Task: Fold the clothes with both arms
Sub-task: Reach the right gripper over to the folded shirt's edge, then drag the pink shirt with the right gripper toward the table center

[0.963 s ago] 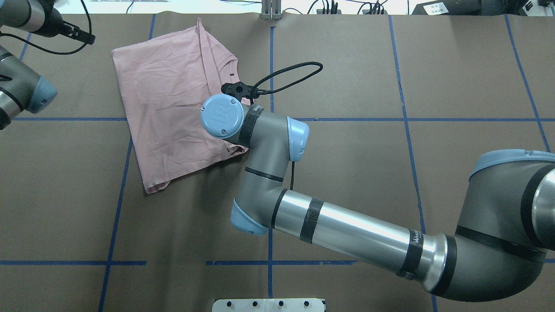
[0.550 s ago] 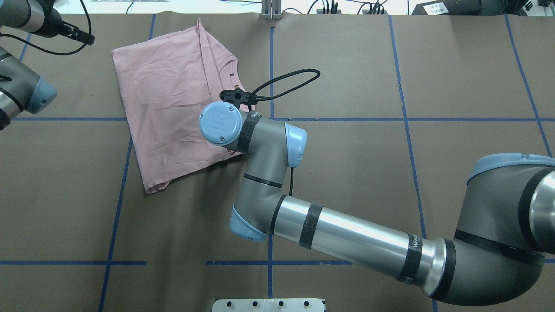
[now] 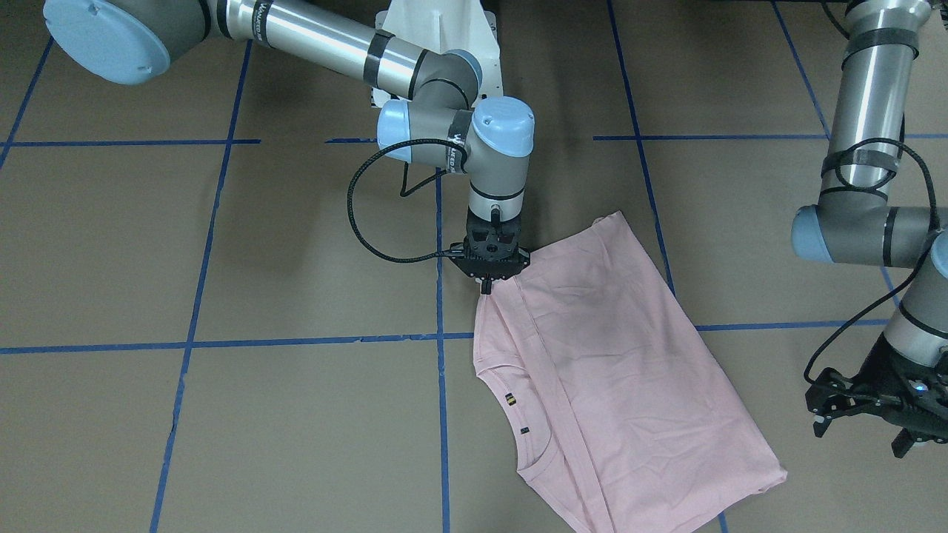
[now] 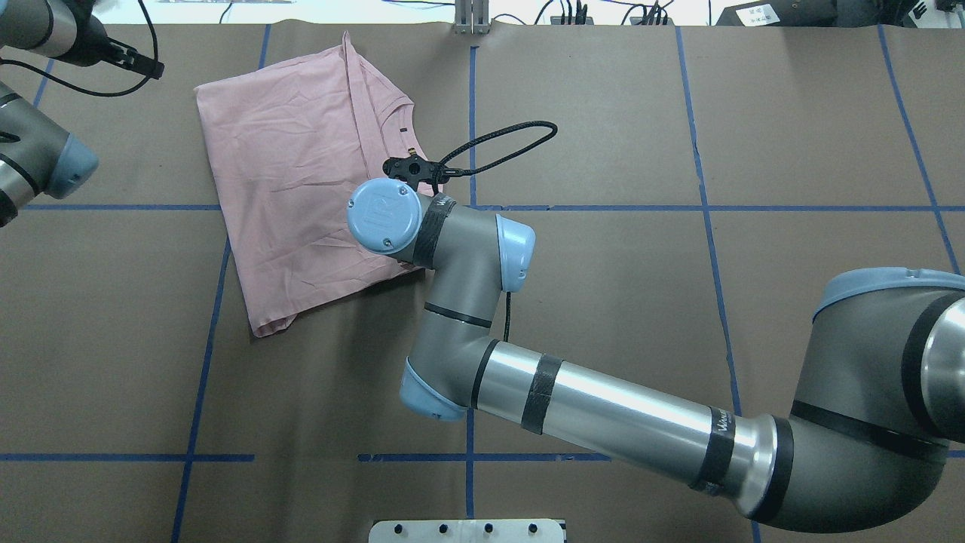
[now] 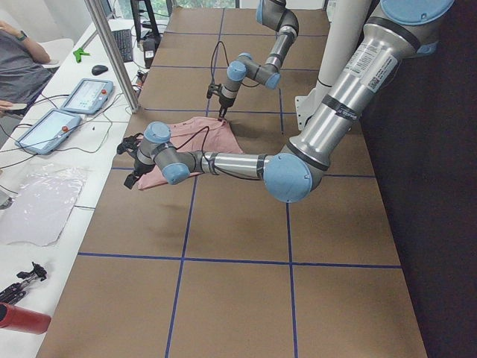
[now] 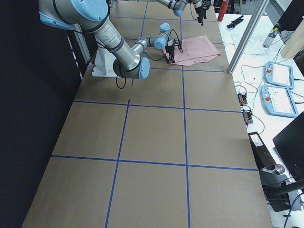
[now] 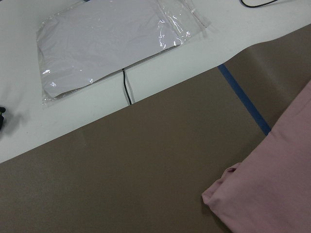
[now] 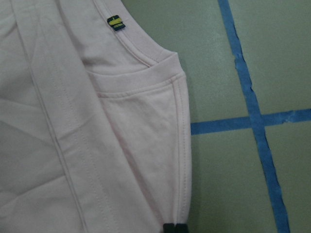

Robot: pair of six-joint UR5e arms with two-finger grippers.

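Observation:
The pale pink T-shirt point(image 3: 622, 370) lies folded on the brown table, plain side up, collar toward the table's middle. It also shows in the overhead view as the T-shirt point(image 4: 286, 166). My right gripper point(image 3: 486, 287) points straight down at the shirt's near corner by the collar. In the right wrist view its fingertips point(image 8: 174, 227) sit together on the stitched hem of the T-shirt point(image 8: 58, 121), so it is shut on that edge. My left gripper point(image 3: 859, 437) hangs open beside the shirt's other side, apart from it, and it is small at the overhead view's top left as the left gripper point(image 4: 151, 66).
The white pedestal base point(image 3: 437, 29) stands behind the right arm. A black cable loop point(image 4: 505, 139) hangs off the right wrist over the table. Beyond the table's edge, a plastic bag point(image 7: 112, 43) lies on a white bench. A person point(image 5: 22, 60) sits by tablets point(image 5: 86, 95).
The right wrist shifted a little toward the robot's side between the earliest frame and the middle one, then held still. The shirt's outline and the left arm look unchanged.

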